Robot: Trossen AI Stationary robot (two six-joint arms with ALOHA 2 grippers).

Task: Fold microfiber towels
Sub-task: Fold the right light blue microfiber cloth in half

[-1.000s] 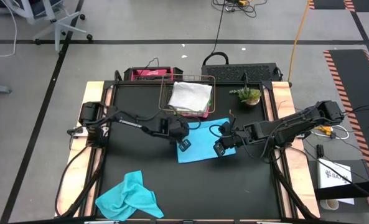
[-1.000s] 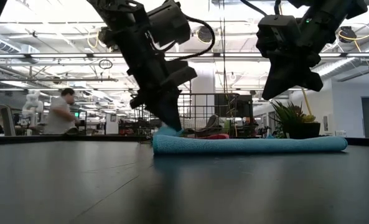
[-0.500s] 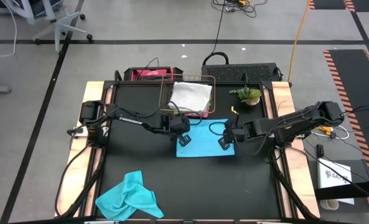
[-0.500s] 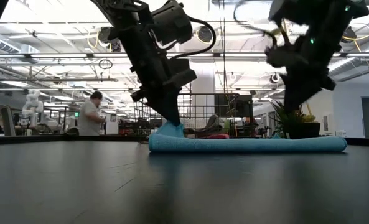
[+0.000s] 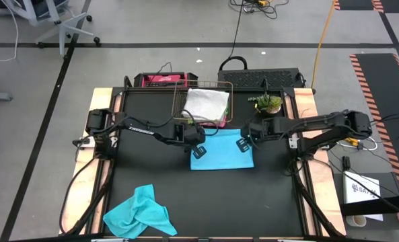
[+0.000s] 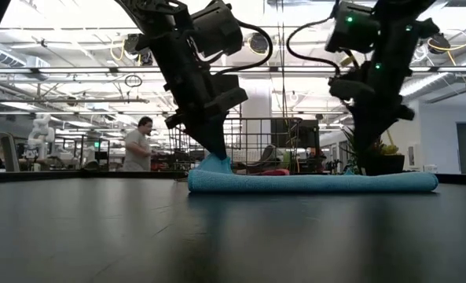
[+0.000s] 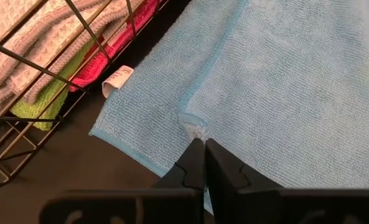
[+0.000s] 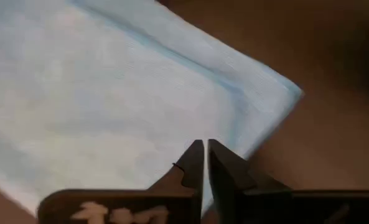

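Your right tool (image 5: pixel 243 144) has swung toward the basket (image 5: pixel 208 86), closed above the blue towel (image 5: pixel 221 156); your left tool (image 5: pixel 198 151) pinches its corner; folded towels (image 5: pixel 204 105) fill the basket.

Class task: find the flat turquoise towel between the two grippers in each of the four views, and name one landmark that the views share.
High view: flat turquoise towel at table centre, just in front of the copper wire basket.
Low view: a thin blue band across the middle.
Left wrist view: fills the upper right.
Right wrist view: fills the left.
Shared landmark: the basket, also in the left wrist view.
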